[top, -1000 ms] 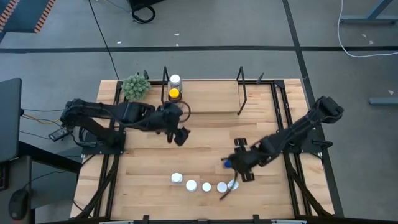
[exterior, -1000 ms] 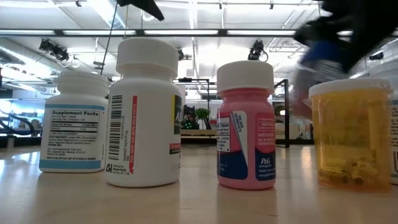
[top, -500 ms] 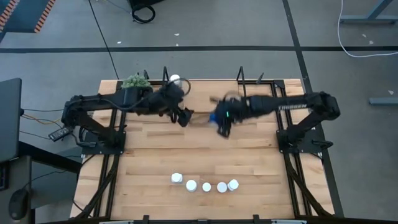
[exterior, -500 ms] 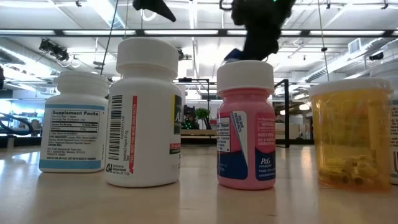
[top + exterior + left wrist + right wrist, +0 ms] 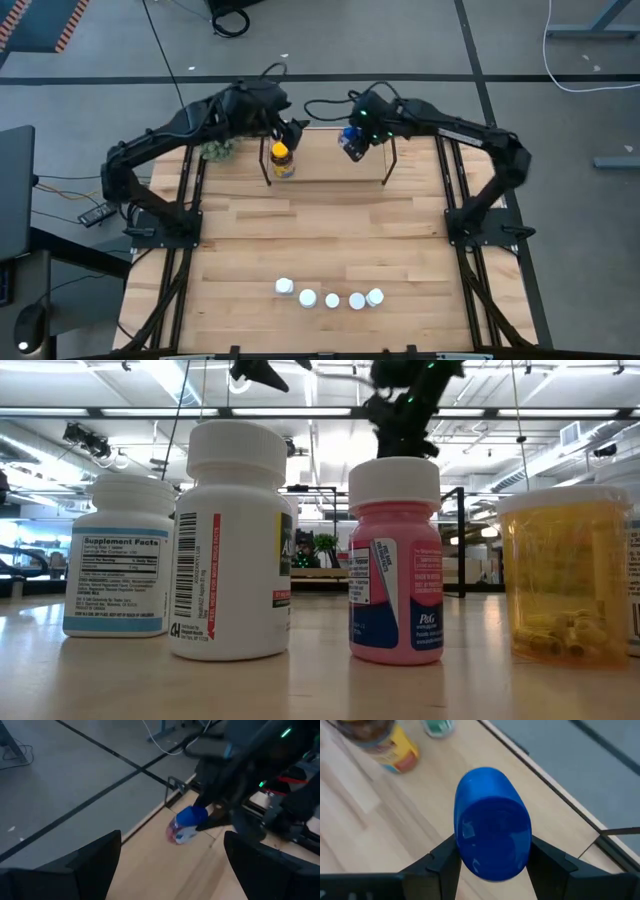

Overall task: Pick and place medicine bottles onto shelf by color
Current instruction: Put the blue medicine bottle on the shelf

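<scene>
In the high view my right gripper (image 5: 352, 141) is shut on a blue-capped bottle (image 5: 348, 138) above the shelf (image 5: 330, 167), near its right wire upright (image 5: 387, 150). My left gripper (image 5: 291, 130) hovers open over the shelf's left end, beside the amber bottle with the yellow cap (image 5: 282, 159), which stands on the board. Its wrist view shows wide-apart fingers (image 5: 95, 865) and the blue-capped bottle (image 5: 186, 822) farther off. Several small white bottles (image 5: 331, 298) stand in a row near the table's near edge. My right gripper pinches the blue-capped bottle between its two fingers (image 5: 445, 861), one on each side just behind the blue cap (image 5: 492, 832). The cap's top faces the wrist camera. The bottle is lifted clear above the shelf board and tilted (image 5: 180, 831).
A green fuzzy plant ball (image 5: 214, 150) sits at the table's far left corner under the left arm. Another small bottle (image 5: 438, 726) stands beyond the amber one (image 5: 387, 742). Four bottles fill the low view, white (image 5: 232, 540), pink (image 5: 395, 560) and amber (image 5: 565, 575) among them.
My right gripper has carried the blue-capped bottle from the table's near right part, up and toward the far edge, to above the shelf. My left gripper has moved from the middle of the table toward the far edge, to the shelf's left end.
</scene>
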`<state>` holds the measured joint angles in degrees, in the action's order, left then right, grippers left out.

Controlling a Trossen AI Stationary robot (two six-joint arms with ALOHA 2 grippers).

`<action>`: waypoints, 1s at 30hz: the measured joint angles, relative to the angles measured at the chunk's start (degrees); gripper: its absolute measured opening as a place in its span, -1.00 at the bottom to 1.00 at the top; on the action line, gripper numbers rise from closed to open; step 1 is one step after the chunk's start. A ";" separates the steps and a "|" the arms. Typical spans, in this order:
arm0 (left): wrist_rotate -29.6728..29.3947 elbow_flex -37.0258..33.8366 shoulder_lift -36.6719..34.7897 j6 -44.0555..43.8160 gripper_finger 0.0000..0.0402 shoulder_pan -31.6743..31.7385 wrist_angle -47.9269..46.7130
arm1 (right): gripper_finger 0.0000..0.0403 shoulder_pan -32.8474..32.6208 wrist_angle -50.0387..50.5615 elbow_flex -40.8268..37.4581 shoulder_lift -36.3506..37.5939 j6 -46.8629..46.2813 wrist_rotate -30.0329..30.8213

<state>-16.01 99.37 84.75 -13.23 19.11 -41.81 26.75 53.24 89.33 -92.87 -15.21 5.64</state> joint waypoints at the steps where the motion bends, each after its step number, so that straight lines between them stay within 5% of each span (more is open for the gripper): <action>1: 0.56 0.00 0.00 0.28 0.78 0.80 0.12 | -0.02 0.50 1.75 1.99 -2.04 0.63 -0.46; 15: 3.43 0.00 0.00 1.09 0.78 3.61 -3.82 | -0.02 3.86 10.83 27.14 -24.59 5.22 -4.70; 30: 0.57 0.03 -4.01 0.15 0.78 5.49 -8.08 | -0.02 3.92 2.98 28.73 -31.83 5.15 -7.61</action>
<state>-15.44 99.40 80.74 -13.08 24.60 -49.89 30.67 56.22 118.06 -124.70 -10.07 -1.96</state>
